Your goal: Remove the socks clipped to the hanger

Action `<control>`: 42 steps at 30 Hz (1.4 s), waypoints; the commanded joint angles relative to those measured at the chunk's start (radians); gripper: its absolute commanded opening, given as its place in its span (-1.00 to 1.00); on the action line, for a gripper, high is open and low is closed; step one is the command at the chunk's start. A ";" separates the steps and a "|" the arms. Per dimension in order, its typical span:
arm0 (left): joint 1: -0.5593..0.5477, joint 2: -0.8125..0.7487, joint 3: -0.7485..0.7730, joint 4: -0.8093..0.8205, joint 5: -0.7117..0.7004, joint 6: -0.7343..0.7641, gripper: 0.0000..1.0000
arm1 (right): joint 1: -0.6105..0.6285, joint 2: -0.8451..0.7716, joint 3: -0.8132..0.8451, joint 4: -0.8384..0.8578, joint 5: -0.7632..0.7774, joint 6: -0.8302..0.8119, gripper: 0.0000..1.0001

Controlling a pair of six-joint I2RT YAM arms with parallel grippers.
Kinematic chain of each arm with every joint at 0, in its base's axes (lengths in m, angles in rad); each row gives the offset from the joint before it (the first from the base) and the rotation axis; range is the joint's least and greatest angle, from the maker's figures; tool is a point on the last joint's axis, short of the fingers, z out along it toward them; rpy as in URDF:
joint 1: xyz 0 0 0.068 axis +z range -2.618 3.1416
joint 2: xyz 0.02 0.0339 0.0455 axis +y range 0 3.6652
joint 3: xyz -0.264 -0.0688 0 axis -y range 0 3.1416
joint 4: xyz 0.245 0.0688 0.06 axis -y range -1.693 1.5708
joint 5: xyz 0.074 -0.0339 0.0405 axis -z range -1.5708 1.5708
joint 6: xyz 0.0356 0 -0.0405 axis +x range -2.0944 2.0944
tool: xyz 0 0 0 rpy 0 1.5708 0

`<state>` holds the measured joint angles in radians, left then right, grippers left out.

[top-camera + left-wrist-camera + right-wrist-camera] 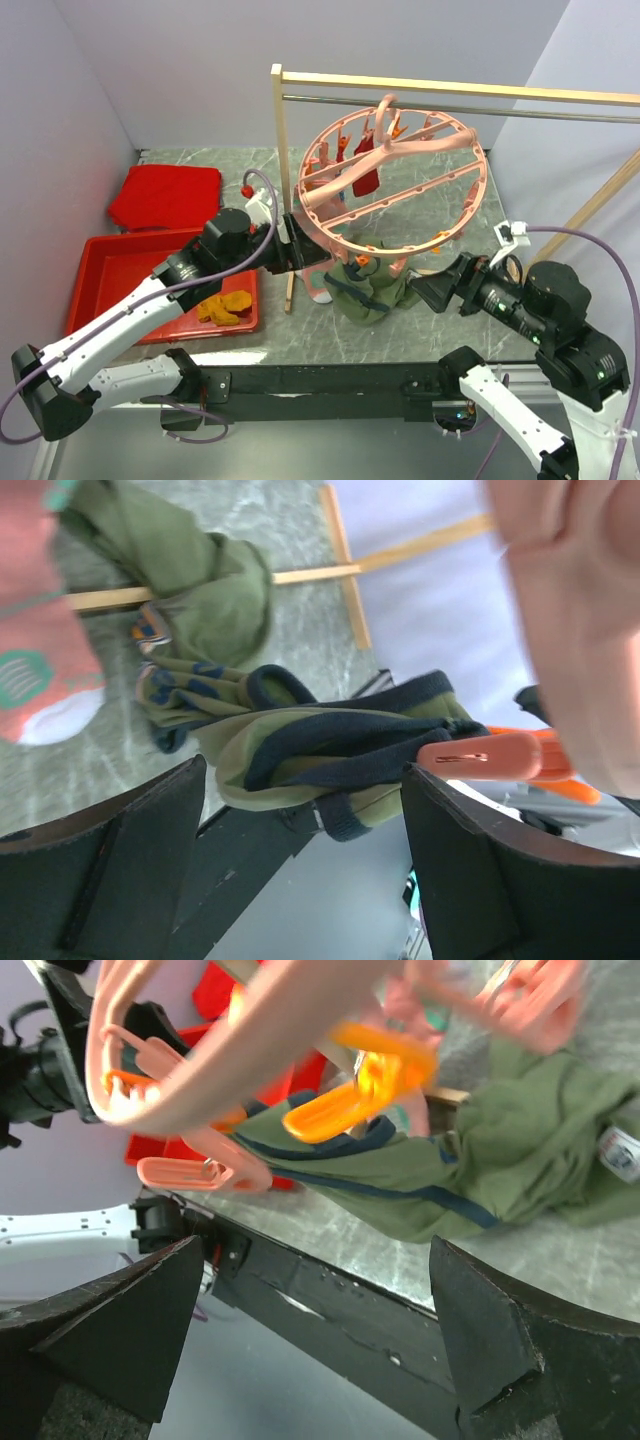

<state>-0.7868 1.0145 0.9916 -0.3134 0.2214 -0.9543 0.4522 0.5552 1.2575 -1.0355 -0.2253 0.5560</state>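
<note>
**Open jaws at the hanger.** Your left gripper (300,880) stands wide open beneath the near rim of the hanger (483,172). Its two dark fingers (120,870) are spread either side of a dark olive green garment (330,745) with navy bands, and they hold nothing. The garment's cuff meets the tip of an orange-pink clip (485,755); you cannot tell from the wrist view whether the clip bites the fabric. Left of that garment, a pink sock (40,675) with a teal mark hangs at the edge of the view.

Your right gripper (320,1330) is likewise spread wide and empty. It points at the same olive fabric from the other side, with a bright orange clip (350,1110) and the blurred pink ring above it.

From above, the hanger hangs tilted by its hook from the metal rail (480,108) of the wooden rack (278,180), the ring sloping down toward you. A red sock (366,168) dangles from a clip on the ring's far side. The dark olive green garment hangs with more olive fabric above the marble-patterned table (300,335) under the near rim, between the two grippers. A mustard yellow sock (225,306) lies in the red tray (110,270) at left, beside the left arm. A red slab (165,195) sits behind the tray.
</note>
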 commanded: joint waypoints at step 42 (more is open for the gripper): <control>-0.330 0.381 0.406 0.168 0.151 0.215 0.67 | 0.005 -0.316 -0.691 0.589 -0.072 0.143 0.59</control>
<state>-1.0962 1.3869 1.3109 -0.1905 0.3447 -0.7910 0.4522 0.2733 0.5854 -0.5243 -0.3580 0.6640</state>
